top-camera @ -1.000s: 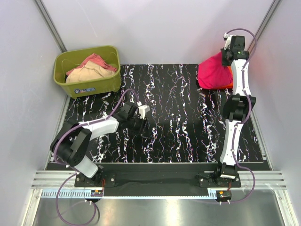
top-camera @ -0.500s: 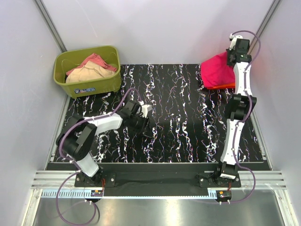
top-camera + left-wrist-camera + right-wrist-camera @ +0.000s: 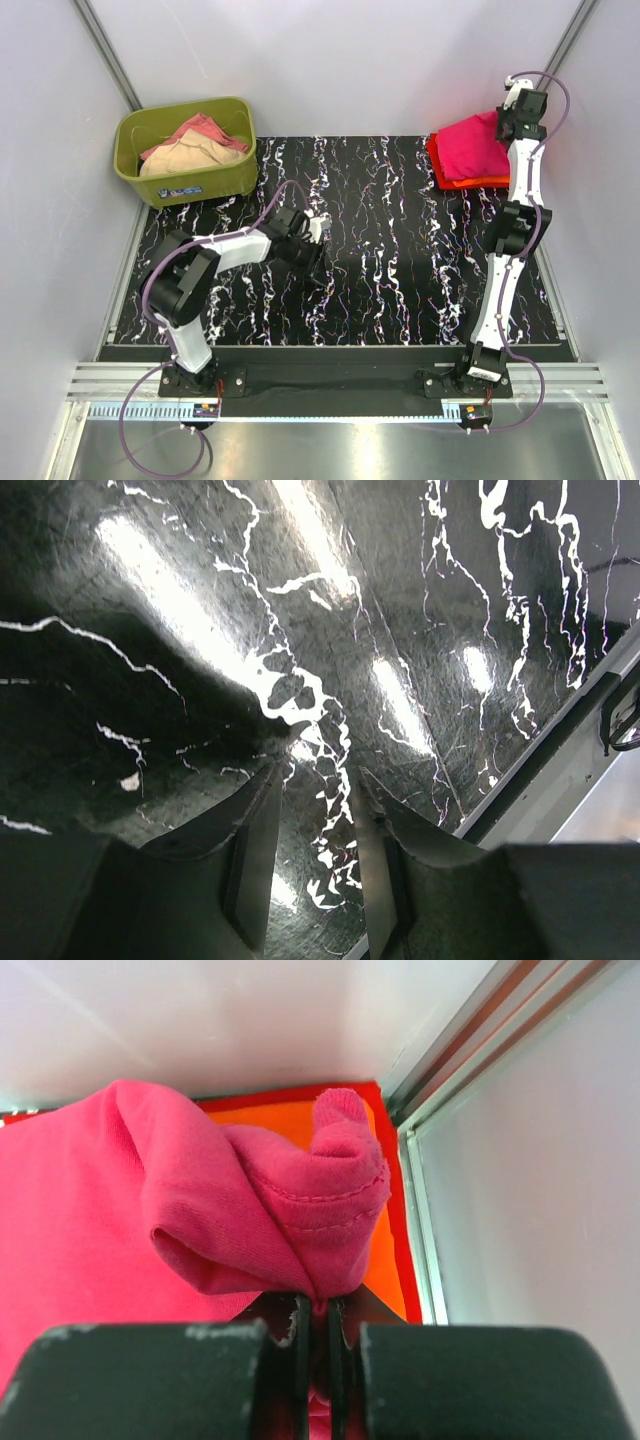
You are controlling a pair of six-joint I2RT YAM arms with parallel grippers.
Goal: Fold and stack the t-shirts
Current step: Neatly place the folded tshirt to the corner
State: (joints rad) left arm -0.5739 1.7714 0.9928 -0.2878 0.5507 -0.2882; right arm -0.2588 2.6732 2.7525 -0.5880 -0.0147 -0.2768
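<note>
The black marbled counter (image 3: 400, 260) carries a green tub (image 3: 190, 182) of other cloth at its far left corner. The three shirts sit at its far right corner, well apart from the tub and close to the right wall. The pink shirt (image 3: 470, 148) lies folded on top of the orange and red shirts, whose edges show under it along the near and left sides. All look light, thin and limp, so I judge they will sag and fall open if lifted by a single point, though knit cloth should not slip in a pinch. The best hold is a doubled edge or folded corner, with all layers taken together. The right claw (image 3: 318, 1305) is closed on just such a bunched hem fold of the pink shirt, at the corner nearest the wall. The left claw (image 3: 315, 810) hangs low over bare counter near the middle, its fingers parted with nothing between them.
</note>
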